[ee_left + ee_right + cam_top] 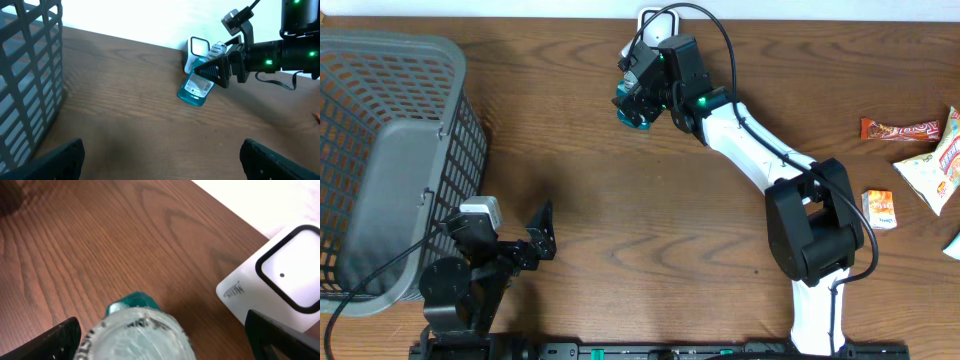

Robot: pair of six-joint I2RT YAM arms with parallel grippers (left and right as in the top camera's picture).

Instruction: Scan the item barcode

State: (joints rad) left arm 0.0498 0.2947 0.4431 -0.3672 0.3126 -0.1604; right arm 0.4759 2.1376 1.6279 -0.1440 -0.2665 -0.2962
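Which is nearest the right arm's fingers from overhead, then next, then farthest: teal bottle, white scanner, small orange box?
1. Teal bottle, between the fingers.
2. White scanner, just behind, at the far edge.
3. Small orange box, far off on the right.

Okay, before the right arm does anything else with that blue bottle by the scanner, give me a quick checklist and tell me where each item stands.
1. Right gripper clear of the bottle: the jaws stand wide, and the wrist view shows a gap on one side. Ok.
2. Bottle at the scanner: it lies tilted right beside it. Ok.
3. Barcode turned to the scanner window: the label shows, but no barcode can be made out. Cannot tell.
4. Bottle resting steady on the table: its contact is hidden under the gripper. Cannot tell.
5. Left gripper out of the way: it is open, empty and well short of the bottle. Ok.
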